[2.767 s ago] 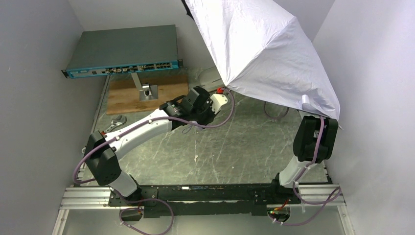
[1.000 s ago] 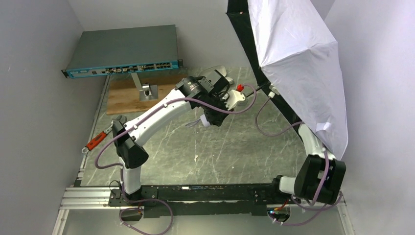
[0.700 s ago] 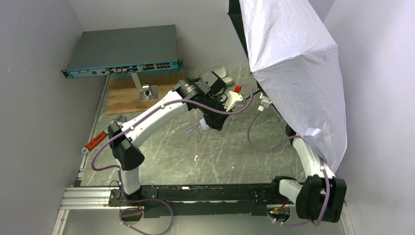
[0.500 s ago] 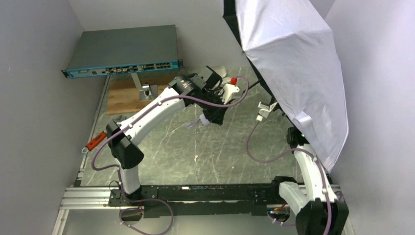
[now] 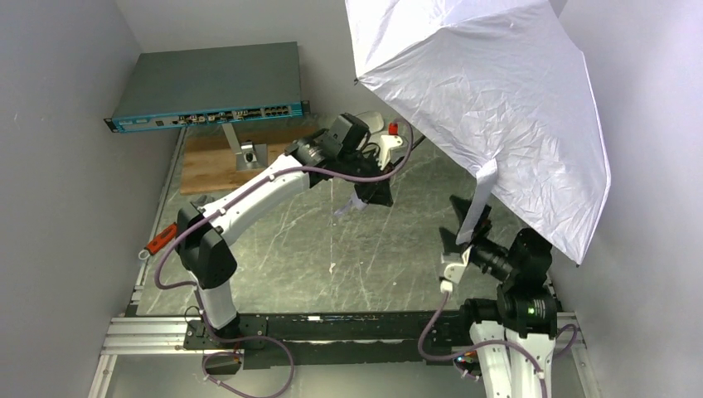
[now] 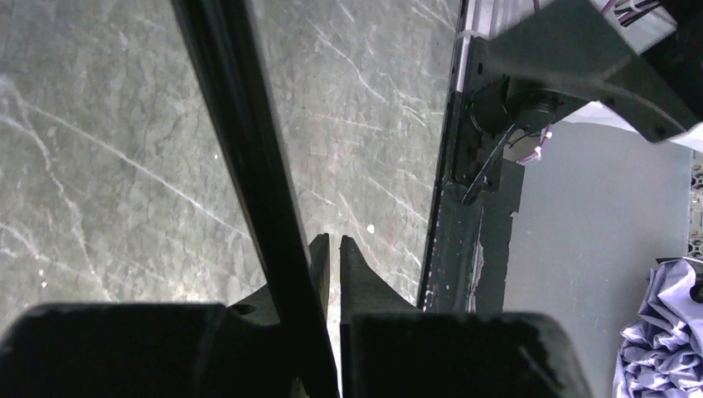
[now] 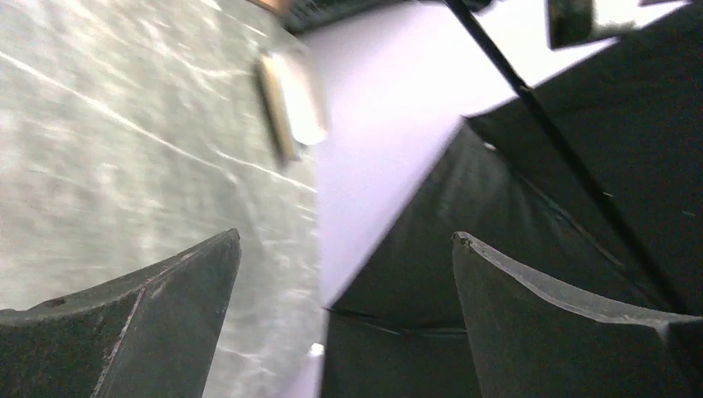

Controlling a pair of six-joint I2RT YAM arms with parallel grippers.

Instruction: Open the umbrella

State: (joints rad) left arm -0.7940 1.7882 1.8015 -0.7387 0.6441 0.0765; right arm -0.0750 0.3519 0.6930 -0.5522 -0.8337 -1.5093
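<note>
The umbrella [image 5: 489,91] stands open, its silvery-white canopy spread over the table's back right. A white strap [image 5: 481,195] hangs from the canopy's rim. My left gripper [image 5: 369,192] reaches under the canopy's left edge, with the small white handle [image 5: 344,207] beside it. In the left wrist view the thin black shaft [image 6: 240,149] runs down across one finger into the base of the left gripper [image 6: 334,239], which is shut on it. My right gripper [image 5: 464,230] stands wide open and holds nothing; in its wrist view the right gripper [image 7: 346,235] faces the canopy's black inside [image 7: 580,166].
A grey network switch [image 5: 207,83] sits at the back left, with a wooden board [image 5: 211,166] and a metal stand [image 5: 244,153] in front of it. A red-handled tool [image 5: 162,239] lies at the left edge. Walls close in on both sides.
My right gripper has opened, let go of the umbrella and drawn back toward the near edge. The canopy has swung right and spread wider. The left gripper keeps its hold.
</note>
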